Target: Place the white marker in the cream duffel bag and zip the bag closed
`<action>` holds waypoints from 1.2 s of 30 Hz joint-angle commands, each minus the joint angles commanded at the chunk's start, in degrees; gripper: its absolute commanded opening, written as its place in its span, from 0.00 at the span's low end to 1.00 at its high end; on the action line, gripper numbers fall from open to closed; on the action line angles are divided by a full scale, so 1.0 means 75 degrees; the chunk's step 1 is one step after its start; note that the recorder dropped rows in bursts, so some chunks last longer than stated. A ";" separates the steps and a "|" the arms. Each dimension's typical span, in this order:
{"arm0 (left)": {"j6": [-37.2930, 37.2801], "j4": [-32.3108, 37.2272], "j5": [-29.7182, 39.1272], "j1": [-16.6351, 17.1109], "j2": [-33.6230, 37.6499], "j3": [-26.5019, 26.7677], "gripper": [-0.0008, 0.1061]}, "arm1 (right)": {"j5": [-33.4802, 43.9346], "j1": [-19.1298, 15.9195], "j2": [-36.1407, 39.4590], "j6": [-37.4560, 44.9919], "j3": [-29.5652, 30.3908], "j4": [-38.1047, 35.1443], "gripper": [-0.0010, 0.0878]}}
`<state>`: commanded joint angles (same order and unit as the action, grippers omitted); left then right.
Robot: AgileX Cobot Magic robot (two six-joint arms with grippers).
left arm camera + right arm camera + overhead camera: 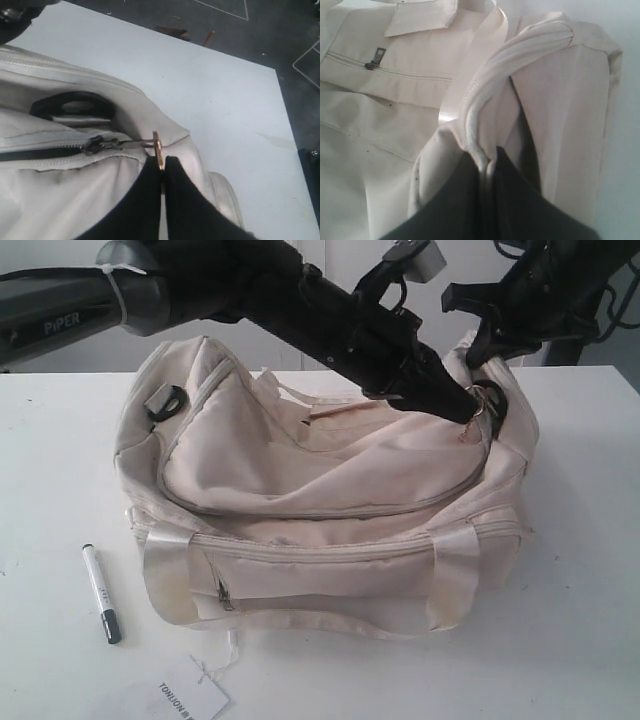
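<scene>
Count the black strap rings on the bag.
2. One ring at the bag's left end in the exterior view; the other at its right end, beside the zip pull that the left claw pinches. More may be hidden behind.

The exterior view looks from in front and slightly above, facing the long side of the cream duffel bag (330, 500) on the white table (560, 640), wide enough for the whole bag. The left wrist view looks along the left gripper (161, 162), very near the zip pull (157, 146), with the floor (280, 30) beyond. The right wrist view looks along the right gripper (489, 159), close on the bag's bunched cloth. All three share the bag's end on the exterior view's right.
</scene>
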<state>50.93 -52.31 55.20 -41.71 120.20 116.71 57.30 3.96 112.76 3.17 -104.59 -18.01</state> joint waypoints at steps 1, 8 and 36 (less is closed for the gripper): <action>-0.0018 0.0498 -0.0225 -0.0112 -0.0070 0.0000 0.01 | 0.0000 0.0000 0.0000 0.0000 0.0000 0.0000 0.01; 0.0004 0.1947 -0.1800 -0.0592 -0.0353 0.0000 0.01 | -0.0016 0.0000 0.0000 0.0000 0.0000 0.0000 0.01; 0.0051 0.6361 -0.1547 -0.1555 -0.0826 0.0000 0.01 | -0.0668 0.0000 0.0211 -0.0659 0.0000 -0.0015 0.01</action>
<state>51.31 -4.60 43.60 -53.37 114.01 116.71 52.29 3.96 114.34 -1.77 -104.59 -18.13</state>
